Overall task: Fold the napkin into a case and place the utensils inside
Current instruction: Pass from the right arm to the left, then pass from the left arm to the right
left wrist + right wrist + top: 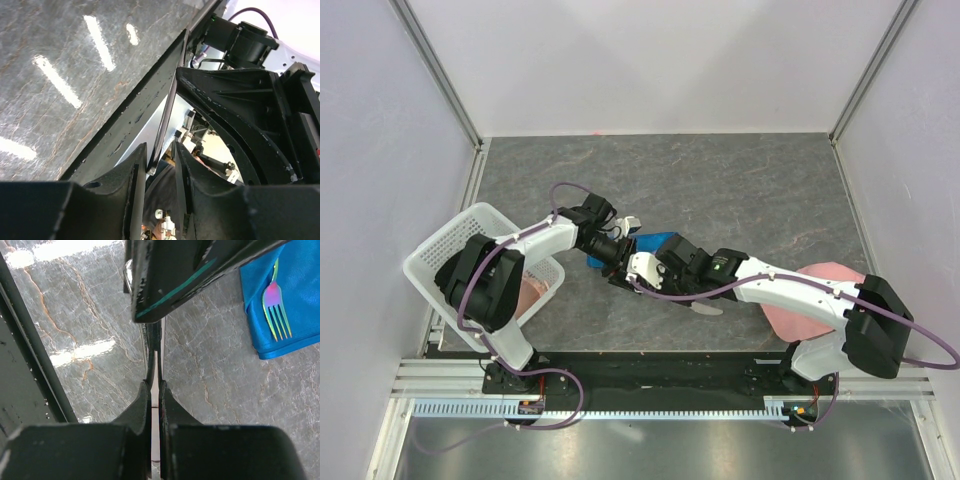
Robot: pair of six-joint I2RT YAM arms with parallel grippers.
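Where the two arms meet over the middle of the grey stone-patterned bench (750, 180), the right hand (154, 384) has its fingers pressed together on a thin metal strip, judged to be the slim iridescent table knife (168, 102) seen edge-on. The left hand (161, 161) stands part-spread about the same strip, one finger against it and the other just clear. This reads as a hand-over, made so that the table knife can be brought in line with the case. The bright blue fabric napkin (305, 280), folded into a flat layered case, lies on the bench just beside the hands. The slim iridescent metal fork (278, 307) rests on its blue surface with the tines exposed; whether the handle is tucked under a layer cannot be told. The white plastic lattice basket (450, 240) stands at the left edge and holds something pale pink, too hidden by the left arm to name. A pale pink cloth (820, 305) lies flat under the right arm, well apart from the case.
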